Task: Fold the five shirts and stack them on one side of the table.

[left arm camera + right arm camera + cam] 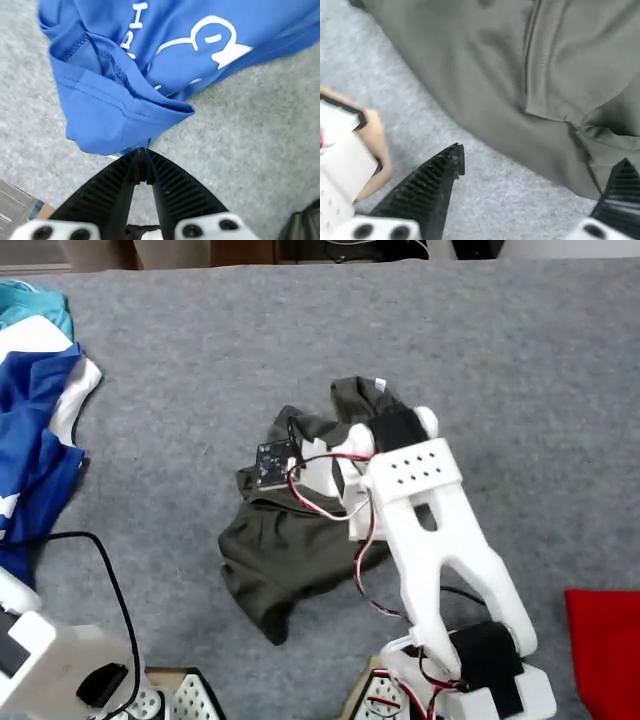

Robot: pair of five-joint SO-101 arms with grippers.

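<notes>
The olive shirt (290, 550) lies crumpled and unfolded at the middle of the grey surface (500, 340). The right arm (440, 540) extends from the near edge and stands over the right-hand part of the olive shirt. In the right wrist view the right pincer (540, 157) is released, jaws spread wide, one jaw over bare surface beside the olive shirt's edge and the other at the cloth; a seam and a folded flap of the shirt lie just beyond the tips. The blue shirt (35, 430) lies well apart from the olive shirt, on the left-arm side at the surface edge, unfolded, with white cloth (30, 337) and a teal shirt (35, 305) touching it on its far side. The left pincer (142, 167) is clenched, its tips meeting at the hem of the blue shirt; whether cloth is pinched between them cannot be told. A red shirt (605, 645) lies well apart from the olive shirt on the right-arm side, nearer the arm bases. A black cable (110, 580) curves over the surface between the olive shirt and the blue shirt.
</notes>
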